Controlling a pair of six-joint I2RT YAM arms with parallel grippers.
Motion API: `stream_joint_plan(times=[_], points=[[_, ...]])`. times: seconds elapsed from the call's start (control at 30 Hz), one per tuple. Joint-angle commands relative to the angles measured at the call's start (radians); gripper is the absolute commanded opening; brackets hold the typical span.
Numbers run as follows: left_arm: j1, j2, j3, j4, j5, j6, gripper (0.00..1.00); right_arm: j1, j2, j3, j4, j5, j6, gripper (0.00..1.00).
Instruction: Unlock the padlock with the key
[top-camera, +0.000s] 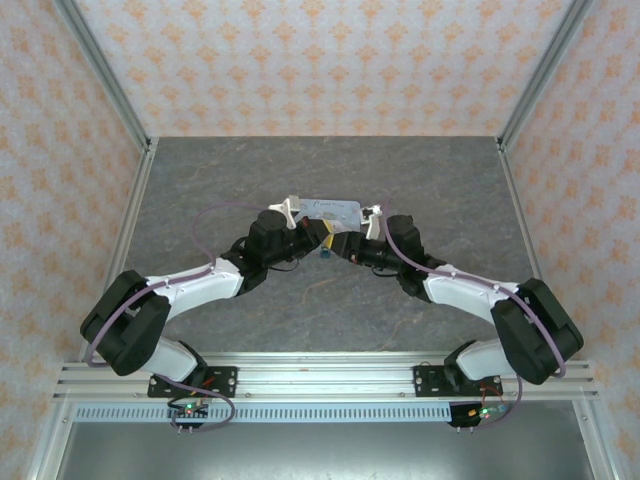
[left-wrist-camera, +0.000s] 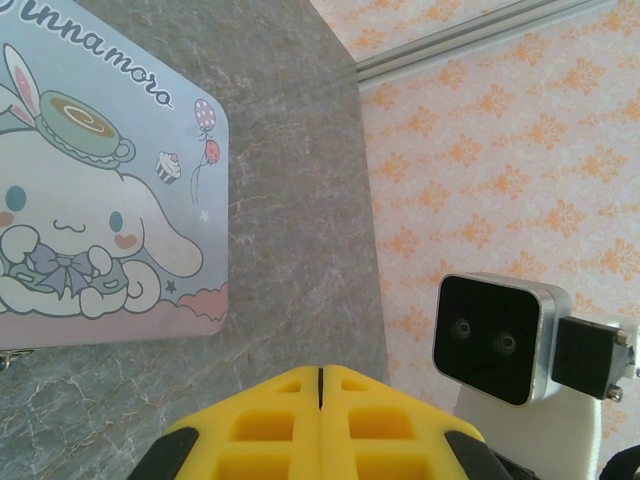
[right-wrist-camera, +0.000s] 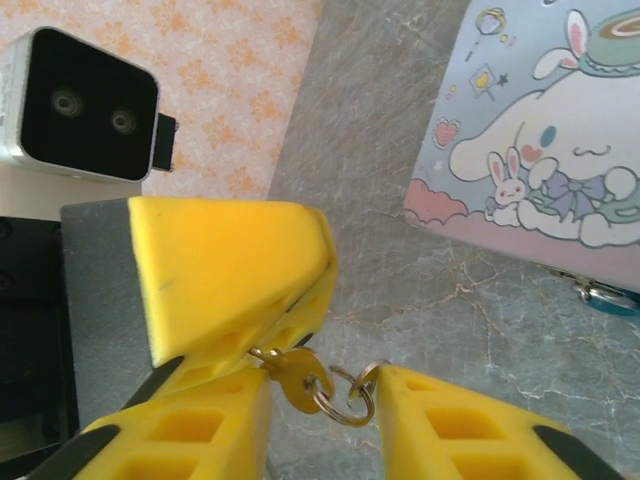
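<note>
In the right wrist view, the left arm's camera (right-wrist-camera: 85, 105) sits at upper left, a silvery box with a glossy black face. Below and to its right, the left gripper (right-wrist-camera: 300, 300) shows as two smooth, wedge-shaped yellow blocks pressed flat together. The key (right-wrist-camera: 288, 374) runs up into the bottom of their seam, so these jaws are closed on it. Its head is flat, rounded and brass-coloured, and a thin silvery wire ring (right-wrist-camera: 345, 395) is threaded through it.

At bottom centre, the right gripper (right-wrist-camera: 325, 388) has ribbed yellow fingers with square hollows. They stand apart on either side of the key's head and ring, pinching nothing.

The table (right-wrist-camera: 400, 290) is matt grey with pale marble veining. At upper right lies the tin (right-wrist-camera: 520, 150), a pale blue rectangle with rounded corners and a white cartoon dog. Just below its lower edge, at the right border, lies the padlock (right-wrist-camera: 603, 296), small and teal-blue, cut off by the frame.
</note>
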Motion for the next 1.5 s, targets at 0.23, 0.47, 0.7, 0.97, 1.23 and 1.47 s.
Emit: stream_joint_plan(times=[0.23,0.47,0.7,0.97,1.23,1.47], points=[[-0.012,-0.019,-0.008,0.019,0.016,-0.001,0.0,-0.009,0.009,0.037,0.07,0.005,0.004,0.0],[-0.01,-0.06,0.049,-0.155,-0.058,-0.04,0.54,-0.009,-0.032,0.025,-0.045,0.038,-0.077,0.0],[-0.009,-0.093,0.217,-0.525,-0.061,-0.154,0.78,-0.008,-0.145,0.033,-0.313,0.177,-0.303,0.0],[-0.016,-0.013,0.229,-0.563,0.054,-0.415,0.62,0.046,-0.24,0.022,-0.368,0.389,-0.458,0.0],[-0.035,0.012,0.181,-0.46,0.056,-0.544,0.5,0.106,-0.238,0.025,-0.316,0.468,-0.485,0.0],[-0.035,0.034,0.18,-0.435,0.049,-0.57,0.49,0.112,-0.212,0.026,-0.292,0.456,-0.477,0.0]])
